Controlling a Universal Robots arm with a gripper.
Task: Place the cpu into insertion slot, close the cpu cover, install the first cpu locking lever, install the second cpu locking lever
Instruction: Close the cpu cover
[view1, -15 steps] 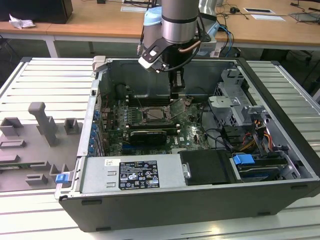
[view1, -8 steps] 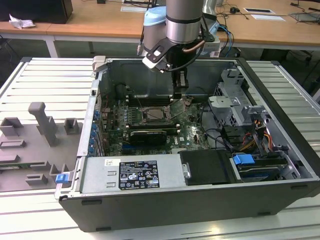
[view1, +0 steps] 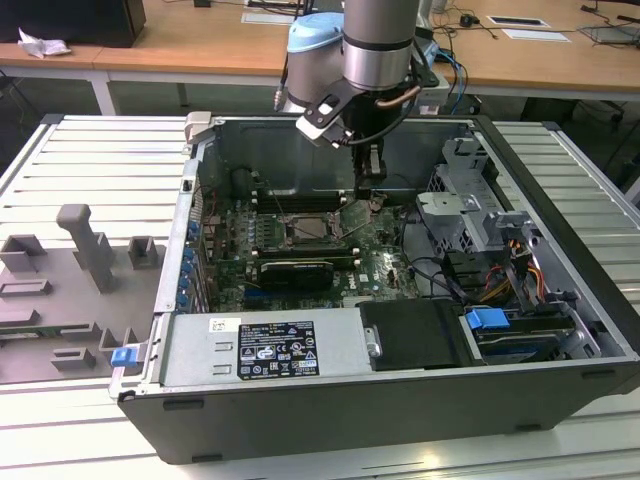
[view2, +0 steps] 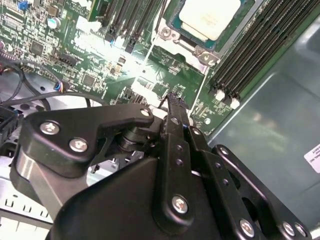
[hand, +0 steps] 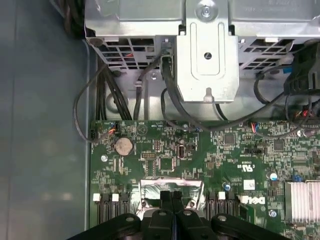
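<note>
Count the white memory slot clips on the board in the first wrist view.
4. Two white clips sit side by side on the coin battery side of the tool; two are on the finned heatsink side. The tool may hide others.

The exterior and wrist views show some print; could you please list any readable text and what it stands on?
Black label on the metal shroud: too small to read.
White sticker on the case wall: blurred.
Motherboard silkscreen: "DELL".
Little text can be quoted.
</note>
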